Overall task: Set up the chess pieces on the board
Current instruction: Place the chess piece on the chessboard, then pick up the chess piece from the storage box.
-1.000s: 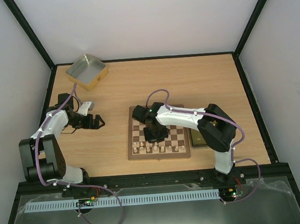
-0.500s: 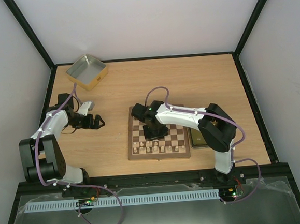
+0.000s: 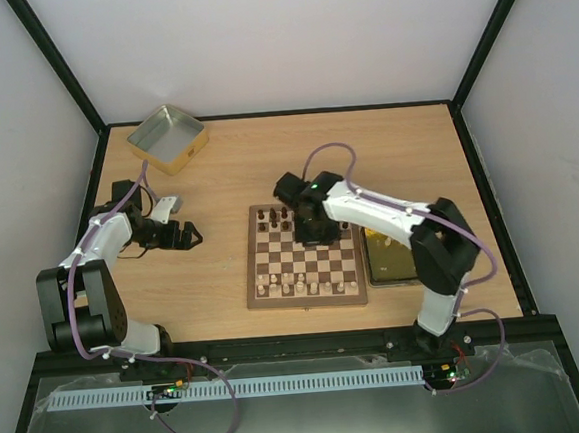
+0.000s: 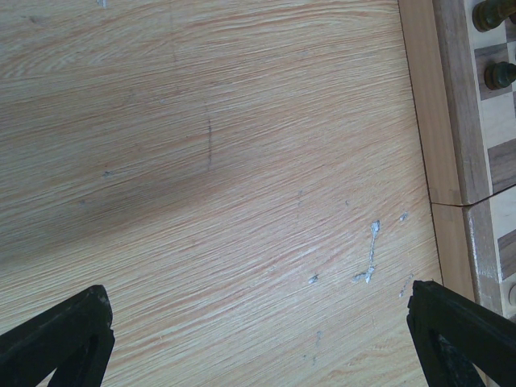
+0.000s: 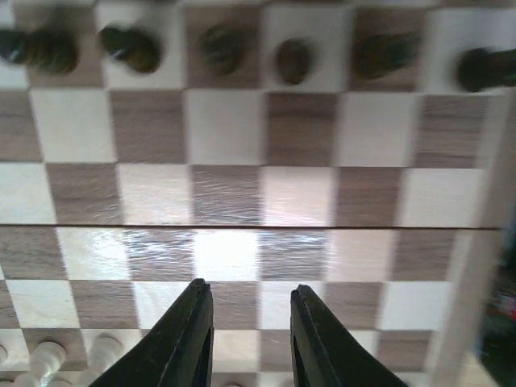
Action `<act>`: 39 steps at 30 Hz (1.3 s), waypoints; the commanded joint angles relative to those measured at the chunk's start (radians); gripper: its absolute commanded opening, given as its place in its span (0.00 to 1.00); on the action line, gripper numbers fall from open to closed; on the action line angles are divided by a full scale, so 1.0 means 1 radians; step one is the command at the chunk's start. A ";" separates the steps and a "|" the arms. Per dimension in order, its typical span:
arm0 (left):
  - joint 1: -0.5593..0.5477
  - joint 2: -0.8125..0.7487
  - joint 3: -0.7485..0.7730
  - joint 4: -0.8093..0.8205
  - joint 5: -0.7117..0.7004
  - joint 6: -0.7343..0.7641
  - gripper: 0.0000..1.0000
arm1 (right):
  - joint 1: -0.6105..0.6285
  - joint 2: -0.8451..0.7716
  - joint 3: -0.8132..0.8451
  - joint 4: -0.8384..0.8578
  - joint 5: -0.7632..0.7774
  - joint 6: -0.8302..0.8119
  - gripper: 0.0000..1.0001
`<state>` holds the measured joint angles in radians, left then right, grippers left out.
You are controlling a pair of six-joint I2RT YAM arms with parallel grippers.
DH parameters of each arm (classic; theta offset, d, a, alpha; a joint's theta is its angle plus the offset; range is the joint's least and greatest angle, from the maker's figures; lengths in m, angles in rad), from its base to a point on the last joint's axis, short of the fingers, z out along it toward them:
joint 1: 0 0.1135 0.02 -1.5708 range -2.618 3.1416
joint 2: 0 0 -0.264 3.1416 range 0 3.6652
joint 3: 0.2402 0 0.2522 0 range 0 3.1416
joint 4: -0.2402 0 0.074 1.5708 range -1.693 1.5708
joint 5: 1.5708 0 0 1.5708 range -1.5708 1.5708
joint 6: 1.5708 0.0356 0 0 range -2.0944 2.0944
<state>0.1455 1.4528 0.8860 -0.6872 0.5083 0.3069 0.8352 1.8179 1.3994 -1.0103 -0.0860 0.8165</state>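
The board (image 3: 303, 258) lies mid-table. Dark chess pieces (image 3: 273, 217) stand on its far rows and pale chess pieces (image 3: 303, 282) on its near rows. My right gripper (image 3: 312, 231) hovers over the far middle of the board. In the right wrist view it (image 5: 250, 322) is open and empty above bare squares, with dark pieces (image 5: 129, 48) ahead and pale ones (image 5: 48, 355) at the lower left. My left gripper (image 3: 185, 235) is wide open and empty over bare table left of the board. Its view (image 4: 258, 339) shows the board's edge (image 4: 459, 121) and two dark pieces (image 4: 500, 74).
A shallow metal tin (image 3: 167, 138) sits at the far left corner of the table. A dark flat object (image 3: 388, 259) lies against the board's right side, partly under my right arm. Black frame posts rim the table.
My right gripper has moved from the board's left-middle squares toward the far edge and to the right. The left arm has not moved.
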 commanded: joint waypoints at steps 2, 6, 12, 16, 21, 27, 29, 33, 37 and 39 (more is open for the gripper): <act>0.008 -0.025 0.018 -0.019 0.015 0.009 0.99 | -0.112 -0.193 -0.081 -0.112 0.096 -0.026 0.25; 0.009 -0.024 0.019 -0.019 0.013 0.009 0.99 | -0.251 -0.283 -0.182 -0.112 0.112 -0.059 0.30; 0.009 -0.023 0.019 -0.017 0.011 0.008 0.99 | -0.442 -0.328 -0.290 -0.052 0.074 -0.114 0.36; 0.009 -0.025 0.020 -0.016 0.010 0.007 0.99 | -0.519 -0.310 -0.343 0.014 0.034 -0.135 0.35; 0.009 -0.025 0.019 -0.015 0.006 0.005 0.99 | -0.552 -0.265 -0.354 0.054 0.033 -0.146 0.35; 0.011 -0.026 0.019 -0.014 0.007 0.005 0.99 | -0.616 -0.228 -0.379 0.109 0.011 -0.160 0.33; 0.011 -0.025 0.019 -0.015 0.006 0.003 0.99 | -0.626 -0.214 -0.379 0.116 0.014 -0.165 0.32; 0.011 -0.023 0.019 -0.014 0.007 0.004 0.99 | -0.632 -0.200 -0.386 0.129 0.013 -0.170 0.31; 0.012 -0.022 0.019 -0.014 0.005 0.003 0.99 | -0.635 -0.190 -0.404 0.157 -0.004 -0.167 0.29; 0.012 -0.020 0.019 -0.014 0.006 0.003 0.99 | -0.636 -0.183 -0.410 0.170 -0.007 -0.167 0.28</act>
<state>0.1505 1.4525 0.8860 -0.6868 0.5076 0.3065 0.2039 1.6131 1.0115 -0.8726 -0.0879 0.6571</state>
